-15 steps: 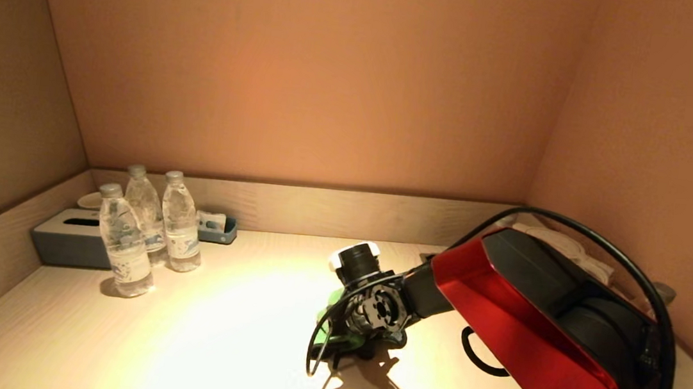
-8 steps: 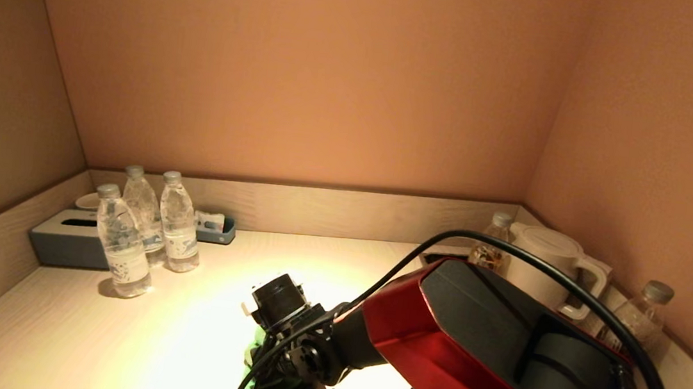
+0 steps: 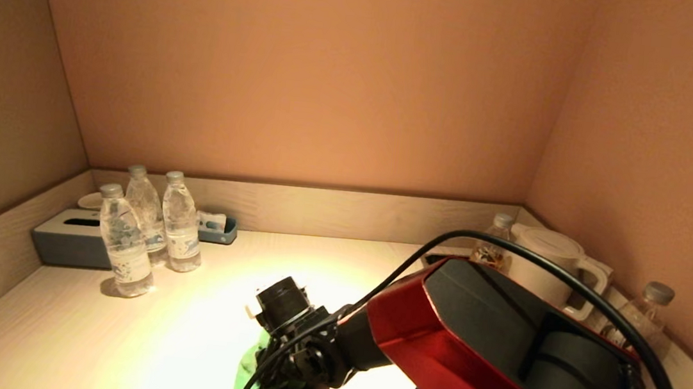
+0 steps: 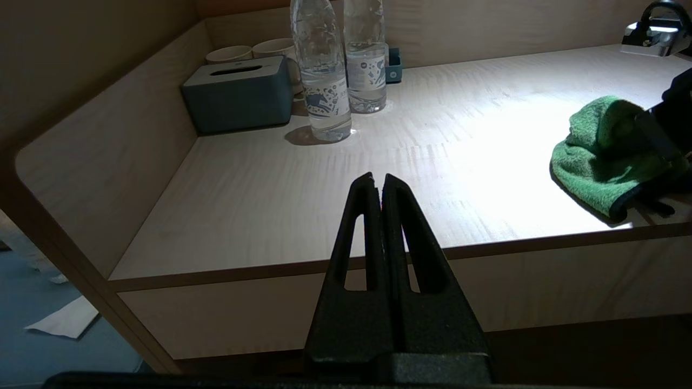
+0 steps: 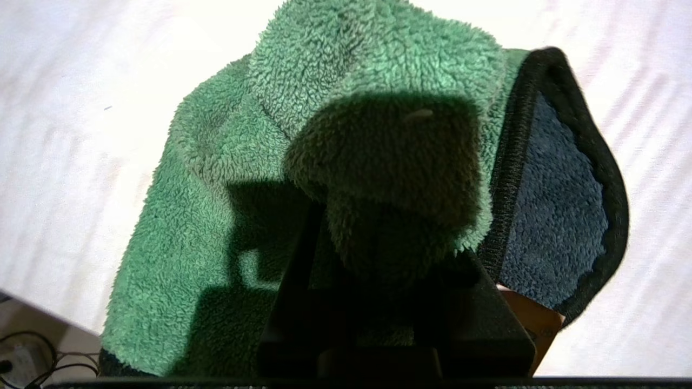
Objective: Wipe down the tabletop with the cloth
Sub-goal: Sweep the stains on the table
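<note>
The green cloth [image 3: 248, 368] with a dark hem lies bunched on the pale wood tabletop [image 3: 112, 337] near its front edge. My right gripper [image 5: 386, 254] is shut on the cloth [image 5: 335, 81], a fold of which covers its fingers. The cloth also shows in the left wrist view [image 4: 600, 156], pressed on the tabletop [image 4: 303, 183]. My left gripper [image 4: 378, 181] is shut and empty, parked above the tabletop's level and in front of the table's front edge; it is out of the head view.
Three water bottles [image 3: 146, 231] and a grey tissue box [image 3: 68, 239] stand at the back left, with cups behind. A white kettle [image 3: 549, 261] and two bottles [image 3: 643, 313] stand at the back right. Walls close in three sides.
My right arm has swept the cloth from the table's middle right leftward and toward the front edge, then shifted slightly right. The kettle, hidden a second ago, is in view.
</note>
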Available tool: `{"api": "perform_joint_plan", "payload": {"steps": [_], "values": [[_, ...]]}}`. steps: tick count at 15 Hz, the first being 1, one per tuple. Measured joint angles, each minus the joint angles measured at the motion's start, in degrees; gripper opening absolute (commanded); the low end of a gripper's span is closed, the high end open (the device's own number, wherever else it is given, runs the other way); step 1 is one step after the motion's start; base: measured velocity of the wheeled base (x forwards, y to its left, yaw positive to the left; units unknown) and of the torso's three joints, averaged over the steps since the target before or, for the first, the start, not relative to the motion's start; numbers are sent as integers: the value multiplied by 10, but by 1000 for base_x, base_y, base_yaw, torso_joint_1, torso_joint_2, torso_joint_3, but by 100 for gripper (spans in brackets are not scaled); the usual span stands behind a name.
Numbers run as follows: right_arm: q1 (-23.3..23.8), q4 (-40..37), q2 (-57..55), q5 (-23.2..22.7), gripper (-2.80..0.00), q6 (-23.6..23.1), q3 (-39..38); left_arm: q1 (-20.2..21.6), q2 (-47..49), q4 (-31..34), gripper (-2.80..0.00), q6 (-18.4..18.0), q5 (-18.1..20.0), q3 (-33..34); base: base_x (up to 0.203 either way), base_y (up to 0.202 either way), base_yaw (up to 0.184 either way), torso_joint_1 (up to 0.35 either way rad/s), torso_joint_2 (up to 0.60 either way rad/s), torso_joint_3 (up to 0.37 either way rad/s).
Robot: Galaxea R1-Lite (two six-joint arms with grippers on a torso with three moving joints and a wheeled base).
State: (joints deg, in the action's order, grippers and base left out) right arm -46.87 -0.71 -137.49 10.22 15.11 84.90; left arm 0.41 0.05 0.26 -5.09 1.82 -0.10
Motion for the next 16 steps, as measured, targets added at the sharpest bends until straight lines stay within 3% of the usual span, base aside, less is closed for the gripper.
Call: {"api": "perform_joint_plan", "payload": {"steps": [6,10,14,16], "values": [[119,0,-1,1,-280,0,6,0,0,0,-280,1,0,0,0,0,0,0,0,0],[164,5,-3,0,-280,-1,10,0,0,0,-280,1,0,0,0,0,0,0,0,0],[163,4,1,0,-280,0,5,0,0,0,-280,0,0,0,0,0,0,0,0,0],[123,5,3,0,-280,3,0,0,0,0,-280,0,0,0,0,0,0,0,0,0]]}}
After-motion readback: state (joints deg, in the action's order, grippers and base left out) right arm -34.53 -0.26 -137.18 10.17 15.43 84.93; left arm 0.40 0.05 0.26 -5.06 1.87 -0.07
